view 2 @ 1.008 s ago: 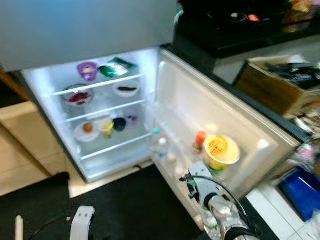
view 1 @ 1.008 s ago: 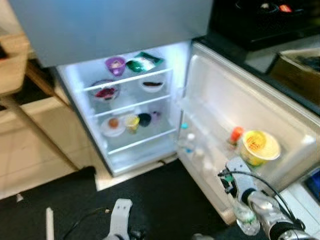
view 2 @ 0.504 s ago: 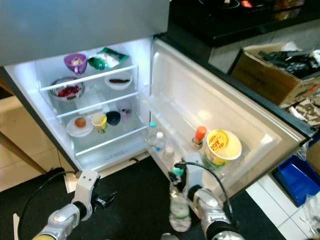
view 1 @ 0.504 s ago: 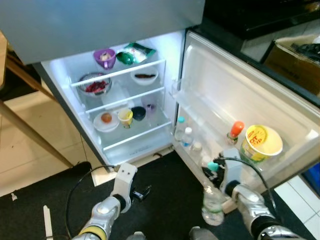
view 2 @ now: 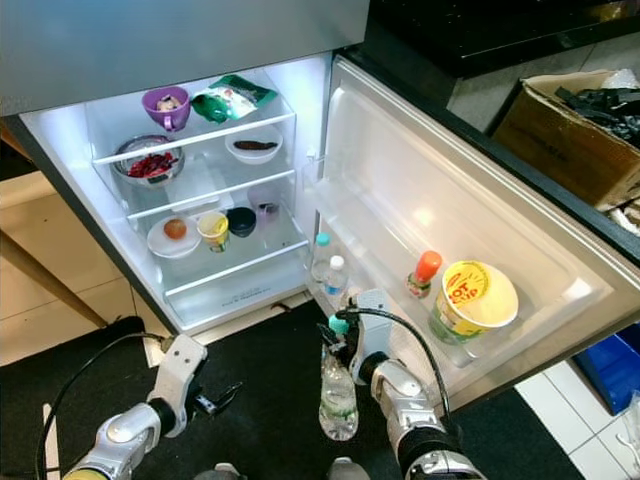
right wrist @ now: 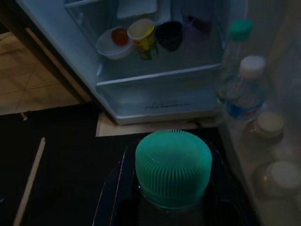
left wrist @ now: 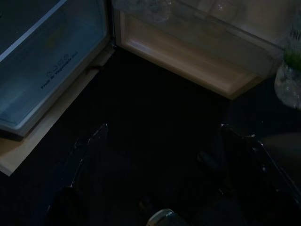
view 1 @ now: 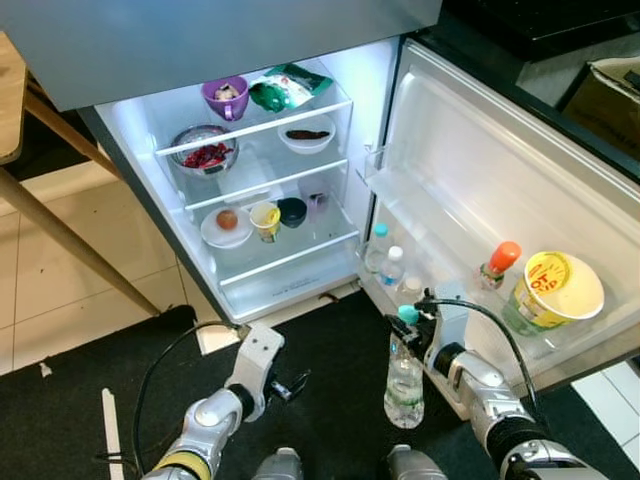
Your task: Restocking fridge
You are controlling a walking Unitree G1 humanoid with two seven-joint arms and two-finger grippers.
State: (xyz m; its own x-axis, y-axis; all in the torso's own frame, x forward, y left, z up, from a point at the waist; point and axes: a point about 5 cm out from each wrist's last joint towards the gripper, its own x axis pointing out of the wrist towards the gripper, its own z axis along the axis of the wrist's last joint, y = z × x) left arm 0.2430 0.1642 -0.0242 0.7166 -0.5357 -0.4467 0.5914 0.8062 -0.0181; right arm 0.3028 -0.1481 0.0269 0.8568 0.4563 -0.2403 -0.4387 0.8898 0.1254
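Observation:
My right gripper [view 1: 410,328] is shut on the neck of a clear water bottle [view 1: 403,385] with a green cap [right wrist: 173,167]. The bottle hangs upright over the black mat, just in front of the open fridge door's lower shelf [view 1: 450,300]. That shelf holds four small bottles [view 1: 392,265], and the door shelf above it an orange-capped bottle [view 1: 497,265] and a yellow noodle cup [view 1: 555,292]. My left gripper [view 1: 292,383] is low over the mat, open, with nothing between its fingers [left wrist: 89,146].
The fridge shelves [view 1: 260,130] carry a purple cup, a green bag, bowls, a plate with a fruit and a yellow cup. A wooden table leg [view 1: 70,240] slants at left. A cardboard box [view 1: 605,95] sits behind the door. A white stick [view 1: 108,430] lies on the mat.
The right gripper has carried the bottle leftward, from the door's outer end to in front of the door shelf. The left arm has risen into view. The camera has shifted too.

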